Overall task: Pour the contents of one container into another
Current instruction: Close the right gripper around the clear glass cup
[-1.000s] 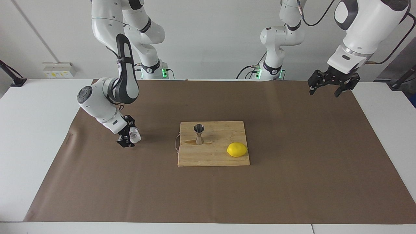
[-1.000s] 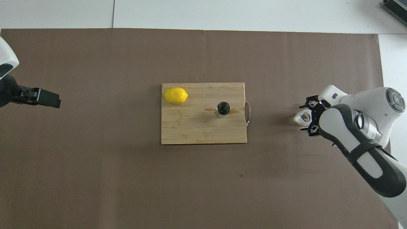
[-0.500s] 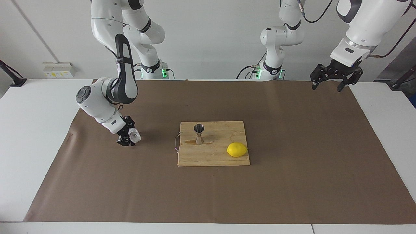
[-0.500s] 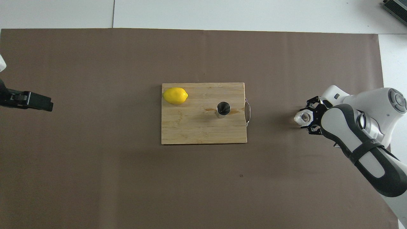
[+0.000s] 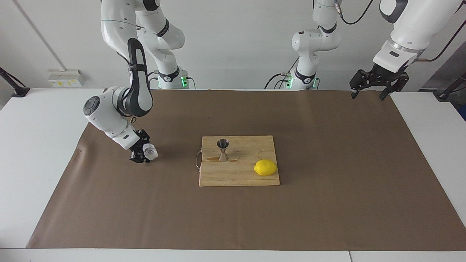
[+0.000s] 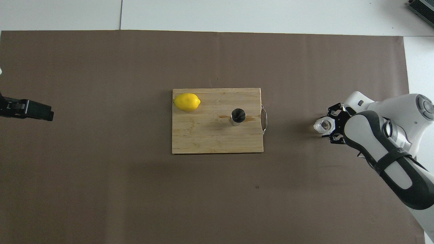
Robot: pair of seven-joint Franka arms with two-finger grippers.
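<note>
The clear crinkled cup [image 5: 150, 151] [image 6: 323, 125] stands upright on the brown mat toward the right arm's end of the table. My right gripper [image 5: 145, 150] [image 6: 328, 126] is low at the mat, closing on the cup from both sides but not yet shut on it. The steel hourglass jigger [image 5: 222, 149] [image 6: 238, 116] stands upright on the wooden cutting board [image 5: 240, 176] [image 6: 203, 139], a good distance from the cup. My left gripper [image 5: 367, 97] [image 6: 44, 113] hangs open and holding nothing, high over the mat's edge at the left arm's end, where that arm waits.
A yellow lemon [image 5: 265, 167] [image 6: 186, 101] lies on the board's corner toward the left arm's end. A wet brownish stain sits on the board around the jigger's foot. A wire handle sticks out of the board's edge that faces the cup. The brown mat [image 5: 327, 203] covers most of the table.
The right gripper's fingers have closed in around the cup, and its wrist has shifted slightly. The left gripper has risen and drawn back toward its own end of the table.
</note>
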